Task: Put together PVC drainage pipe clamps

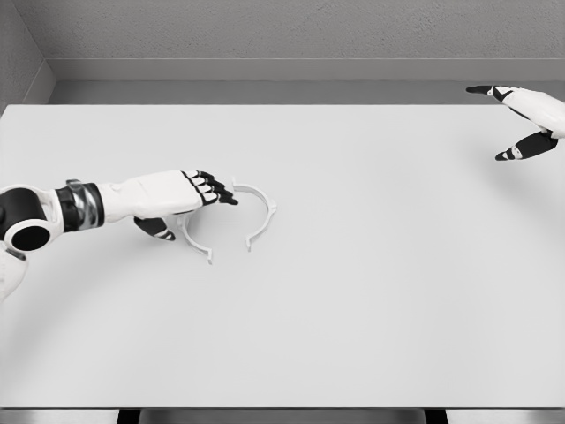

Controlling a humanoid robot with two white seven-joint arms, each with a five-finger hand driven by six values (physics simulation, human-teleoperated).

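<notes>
Two thin white plastic pipe clamp halves, C-shaped half-rings with small flanged feet, lie flat on the plain white tabletop left of the middle, their open sides facing each other. The left hand reaches in from the left at the clamp's left side, its black-tipped fingers extended over the top of the left arc and its thumb curled low beneath the palm; it looks to be closing toward the left half-ring, but whether it truly pinches the plastic or only hovers around it cannot be told from this view. The right hand hangs well apart at the far right corner, finger and thumb spread and holding nothing. The step in hand seems to be securing the clamp for assembly. To do it well, the thumb and fingers should meet on the band itself and not on the flanged foot, squeezing gently so the slender arc does not flex or skid away across the smooth surface. The mating half-ring lies beside it, so the right hand would likely need to bring that in to join it.
</notes>
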